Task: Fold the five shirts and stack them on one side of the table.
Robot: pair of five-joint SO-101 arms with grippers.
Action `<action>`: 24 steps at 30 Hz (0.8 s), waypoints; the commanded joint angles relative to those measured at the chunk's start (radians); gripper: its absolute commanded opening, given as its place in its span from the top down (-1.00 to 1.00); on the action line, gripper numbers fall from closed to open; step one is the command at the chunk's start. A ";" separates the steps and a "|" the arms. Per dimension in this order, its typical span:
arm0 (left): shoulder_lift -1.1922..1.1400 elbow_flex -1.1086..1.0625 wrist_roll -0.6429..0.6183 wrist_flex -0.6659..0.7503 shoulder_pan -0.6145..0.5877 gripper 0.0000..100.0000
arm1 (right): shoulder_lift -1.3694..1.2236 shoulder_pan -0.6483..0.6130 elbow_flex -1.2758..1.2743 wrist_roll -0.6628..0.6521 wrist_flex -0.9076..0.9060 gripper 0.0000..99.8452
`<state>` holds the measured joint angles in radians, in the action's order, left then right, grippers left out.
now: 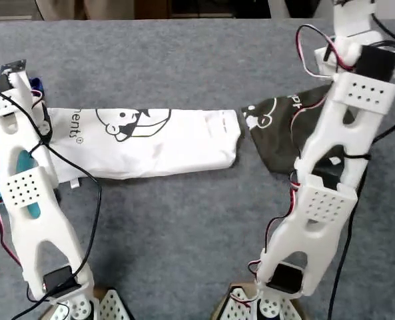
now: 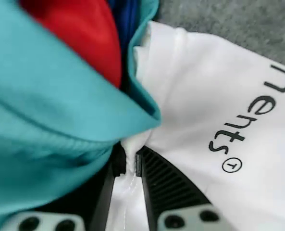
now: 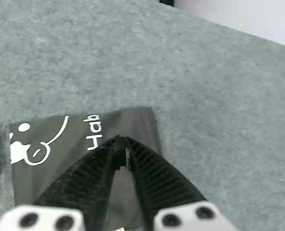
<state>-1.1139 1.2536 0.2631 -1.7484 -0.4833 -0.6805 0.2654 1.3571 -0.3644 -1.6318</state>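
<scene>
Counter (image 1: 184, 233) spreads grey under both arms. At the left of the high view, the left pincer (image 2: 129, 161) is clamped on a pinch of the white shirt (image 1: 164, 143), which lies as a long folded band across the middle, print up. A teal shirt (image 2: 46, 110), a red shirt (image 2: 80, 33) and some blue cloth (image 2: 128, 19) bunch against that grip. At the right, the right pincer (image 3: 123, 144) hangs over the dark shirt (image 1: 277, 133) with jaws drawn together; whether they nip cloth I cannot tell. The dark shirt's corner lies just beside the white shirt's end.
</scene>
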 commanded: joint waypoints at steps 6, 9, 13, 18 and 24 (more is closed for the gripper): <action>0.196 -0.032 -0.002 -0.012 0.180 0.96 | 0.027 0.019 0.189 0.003 -0.097 1.00; 0.259 -0.092 -0.005 -0.012 0.304 0.96 | 0.022 0.019 0.280 0.003 -0.144 1.00; 0.314 -0.235 -0.026 -0.009 0.488 0.96 | 0.027 0.039 0.309 0.003 -0.150 1.00; 0.338 -0.238 -0.081 -0.009 0.698 0.96 | 0.053 0.096 0.309 0.003 -0.137 1.00; 0.329 -0.201 -0.190 -0.009 0.878 0.96 | 0.074 0.110 0.309 0.003 -0.137 1.00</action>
<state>-0.8378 1.0142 0.1143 -1.7484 0.3222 -0.6636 0.3621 1.6333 -0.3644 -1.7683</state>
